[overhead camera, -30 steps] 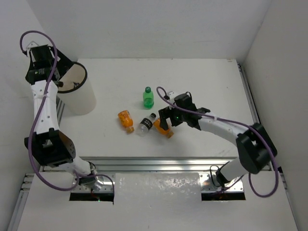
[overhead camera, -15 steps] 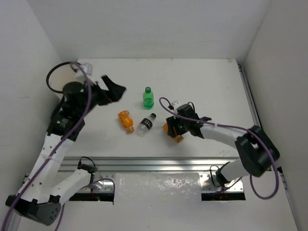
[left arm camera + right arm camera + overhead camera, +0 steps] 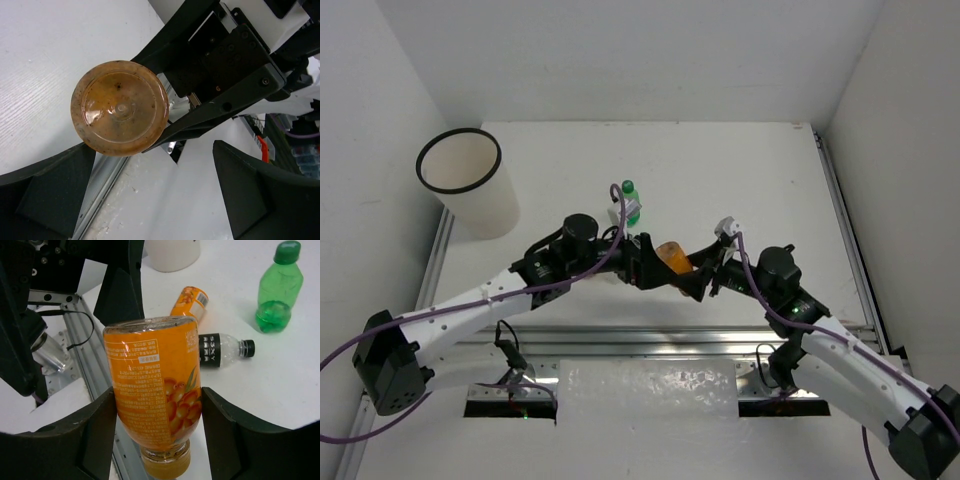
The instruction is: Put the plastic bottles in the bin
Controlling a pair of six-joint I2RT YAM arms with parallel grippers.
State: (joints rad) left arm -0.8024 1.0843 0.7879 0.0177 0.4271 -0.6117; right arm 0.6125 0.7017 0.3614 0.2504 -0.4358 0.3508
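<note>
Standing at the far-left of the tabletop (image 3: 760, 170) is the white bin (image 3: 485, 215). The left fingers (image 3: 50, 195) are spread wide, empty, facing the base of the orange bottle (image 3: 155, 400); green bottle (image 3: 630, 203) upright just behind. The right fingers (image 3: 75, 440) clamp that orange bottle above the tabletop. Below lie a second orange bottle (image 3: 189, 301) and a clear dark-labelled bottle (image 3: 222, 349), well apart from the bin.

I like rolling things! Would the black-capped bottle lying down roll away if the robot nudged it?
Probably yes: the black-capped bottle lies on its round side on the flat table. It looks empty, so it is likely light.
</note>
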